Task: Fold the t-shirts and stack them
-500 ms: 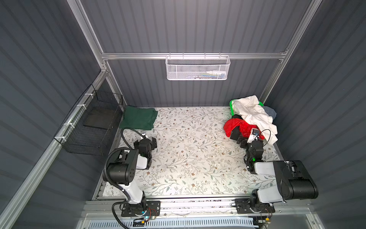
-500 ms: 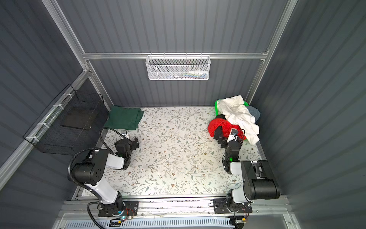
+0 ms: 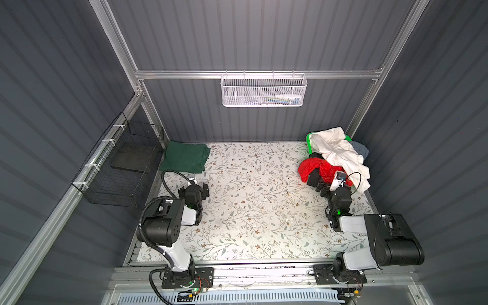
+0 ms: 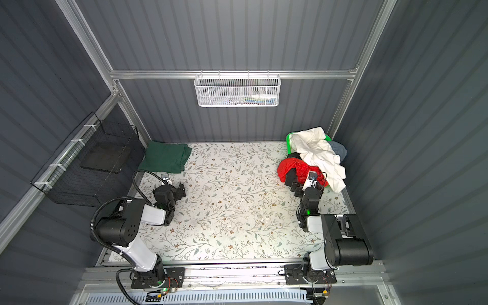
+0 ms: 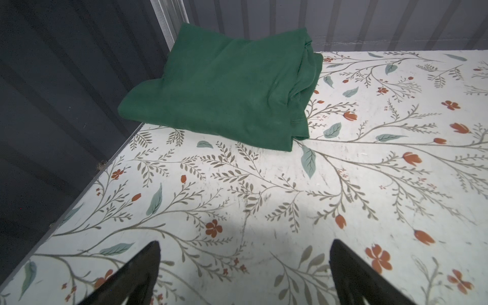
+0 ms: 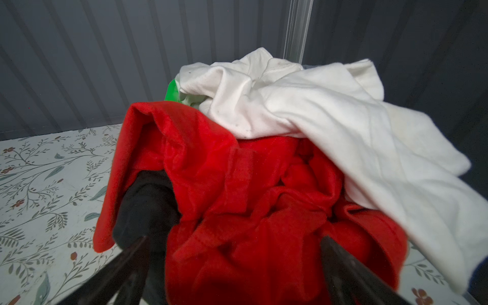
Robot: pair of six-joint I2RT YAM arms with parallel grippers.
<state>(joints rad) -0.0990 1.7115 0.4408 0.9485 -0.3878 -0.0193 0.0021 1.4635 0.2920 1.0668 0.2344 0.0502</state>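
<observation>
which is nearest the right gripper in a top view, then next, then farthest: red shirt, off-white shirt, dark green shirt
1. red shirt: right side, directly at the right gripper, whose jaws stand open.
2. off-white shirt: right side, draped just beyond the red one.
3. dark green shirt: folded in the far left corner.

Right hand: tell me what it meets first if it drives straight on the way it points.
Most likely the red t-shirt, bunched directly ahead of the open right hand; the black shirt sits just beside that line.
</observation>
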